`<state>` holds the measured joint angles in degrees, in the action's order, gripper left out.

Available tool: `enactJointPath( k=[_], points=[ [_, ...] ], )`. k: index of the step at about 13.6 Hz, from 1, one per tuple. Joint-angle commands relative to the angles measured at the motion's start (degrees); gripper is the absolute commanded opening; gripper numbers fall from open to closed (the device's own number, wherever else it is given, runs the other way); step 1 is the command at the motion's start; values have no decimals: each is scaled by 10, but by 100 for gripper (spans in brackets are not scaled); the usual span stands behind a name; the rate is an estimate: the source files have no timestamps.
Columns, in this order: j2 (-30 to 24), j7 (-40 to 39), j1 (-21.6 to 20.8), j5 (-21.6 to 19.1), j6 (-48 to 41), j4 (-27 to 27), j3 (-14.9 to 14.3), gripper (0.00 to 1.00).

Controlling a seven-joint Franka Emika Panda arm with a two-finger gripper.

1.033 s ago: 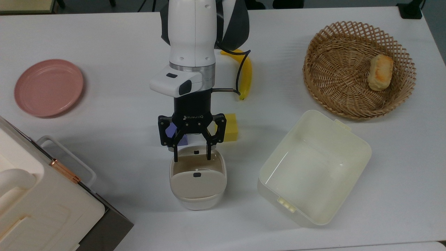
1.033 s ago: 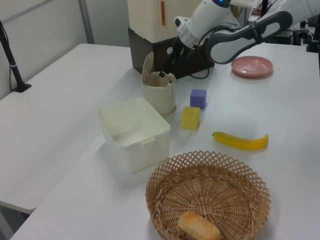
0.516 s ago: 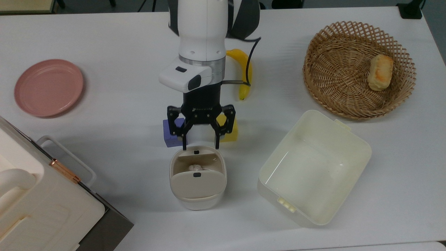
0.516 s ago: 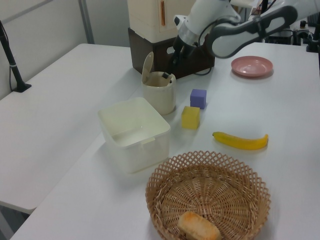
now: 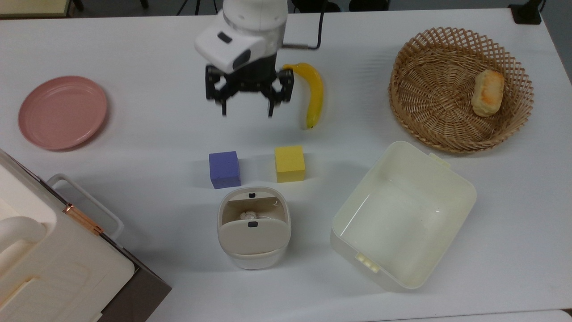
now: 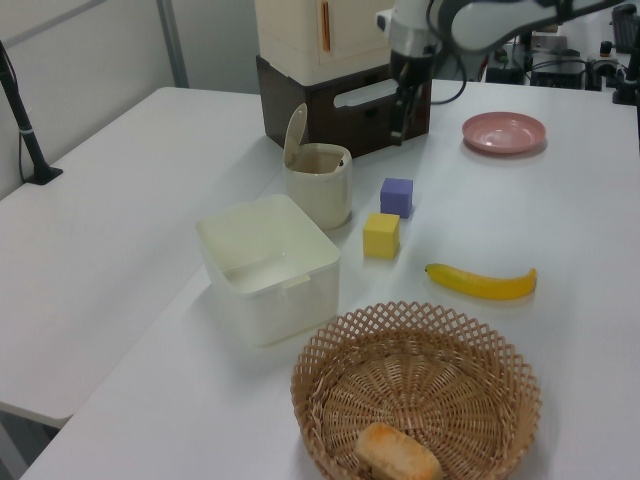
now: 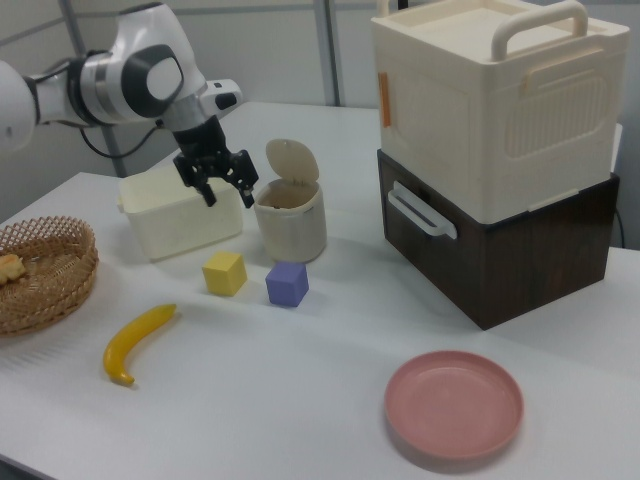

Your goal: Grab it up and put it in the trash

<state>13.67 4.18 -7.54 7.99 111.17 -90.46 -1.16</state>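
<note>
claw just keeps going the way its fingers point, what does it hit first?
The claw is open and empty, fingers pointing down at the table. Straight on, it likely meets bare tabletop, short of the purple cube and yellow cube, beside the banana. Its height is hard to judge.

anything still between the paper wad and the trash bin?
Nothing visible. The paper wad already lies inside the trash bin, under its tilted flap. The gripper is open above the table, near the banana.

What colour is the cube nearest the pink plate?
The cube is purple-blue, clearest in the top view.
</note>
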Motion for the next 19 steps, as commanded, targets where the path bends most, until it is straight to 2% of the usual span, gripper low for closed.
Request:
enactJointPath(
  k=[1,5,8,14,19],
  points=[
    [-57,7,2,-23,-65,-34,-6,100],
    [-111,11,16,-23,-122,-57,-6,100],
    [-116,12,19,-23,-166,-51,-10,100],
    [-118,13,22,-26,-165,-49,-14,100],
    [-129,11,57,-50,-163,-44,-5,100]
  ],
)
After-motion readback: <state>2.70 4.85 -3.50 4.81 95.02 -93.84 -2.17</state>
